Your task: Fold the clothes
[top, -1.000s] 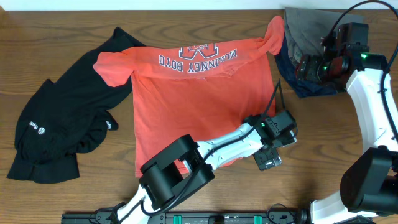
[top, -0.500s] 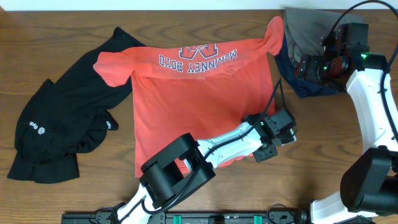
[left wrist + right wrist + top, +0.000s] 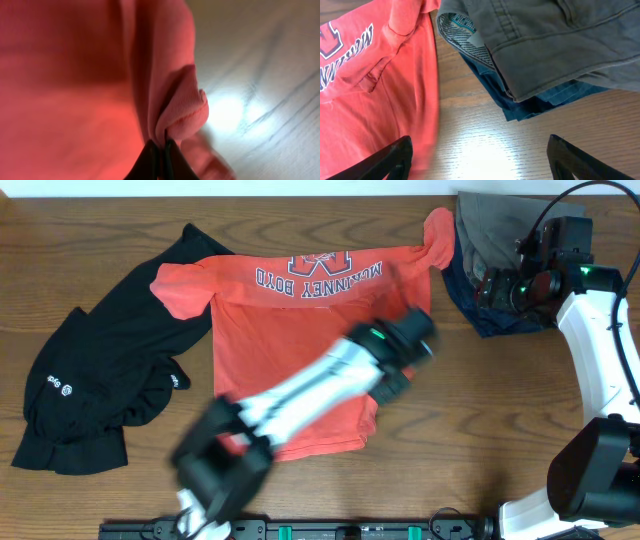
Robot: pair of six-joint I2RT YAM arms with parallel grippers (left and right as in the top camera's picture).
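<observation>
wood-grain table [image 3: 520, 400] spreads beneath a folding job in progress. a black top [image 3: 110, 380] lies crumpled at its left end, one edge tucked under the sleeve of the orange-red t-shirt [image 3: 300, 330], which lies flat at centre with its lettering toward the far edge. at the far right sits a stack of grey and blue garments [image 3: 545, 45], just beside the shirt's other sleeve. the right gripper [image 3: 480, 155] hovers over bare wood between shirt and stack, jaws spread wide and holding nothing. the left gripper [image 3: 160, 152], its arm a blur in the overhead view, is pinched tight on a small fold of hem [image 3: 182, 112] raised above the shirt's body.

the step in hand looks to be folding the right side over. done well, the pinched edge should travel low and straight across, landing parallel to the opposite side seam. lifting too high risks dragging the whole shirt. the fabric looks thin and limp, so the jaws should part only once the cloth lies flat.
</observation>
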